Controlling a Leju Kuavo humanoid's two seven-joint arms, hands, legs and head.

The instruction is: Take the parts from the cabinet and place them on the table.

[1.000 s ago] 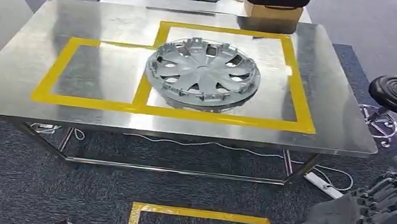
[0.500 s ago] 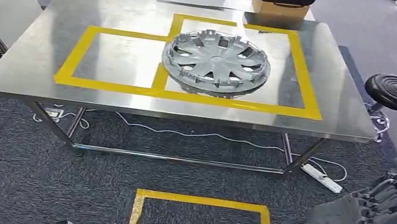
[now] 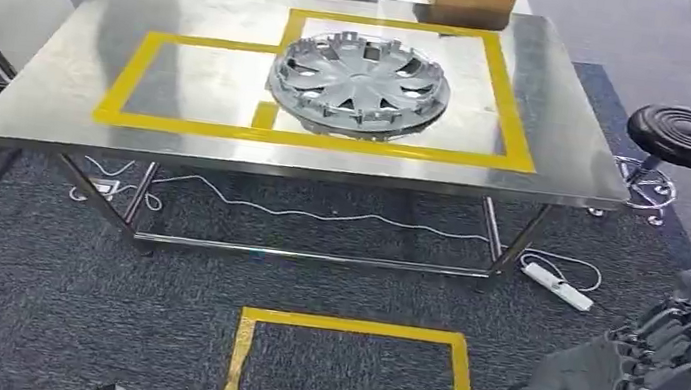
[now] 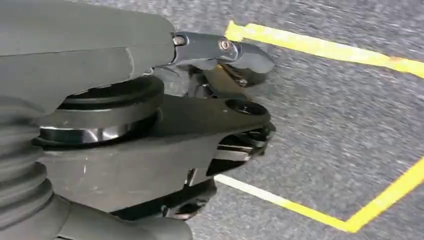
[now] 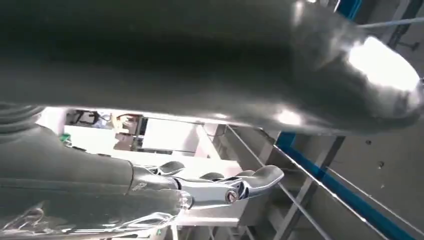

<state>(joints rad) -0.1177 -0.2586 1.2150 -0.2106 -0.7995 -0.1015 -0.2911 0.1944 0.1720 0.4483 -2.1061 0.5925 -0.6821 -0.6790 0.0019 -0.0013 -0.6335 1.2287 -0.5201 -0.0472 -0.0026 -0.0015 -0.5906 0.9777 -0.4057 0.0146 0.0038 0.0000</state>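
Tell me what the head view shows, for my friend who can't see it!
A silver hubcap lies on a shiny metal table inside yellow tape lines. The robot's grey right hand hangs low, holding nothing, above grey carpet.

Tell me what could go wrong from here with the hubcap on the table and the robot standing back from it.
The hubcap sits across the yellow tape line between the two marked boxes, so a second part set in the left box might knock it. A white cable and power strip lie on the carpet under the table, a possible trip hazard if the robot steps close. The right hand holds nothing, so little risk there.
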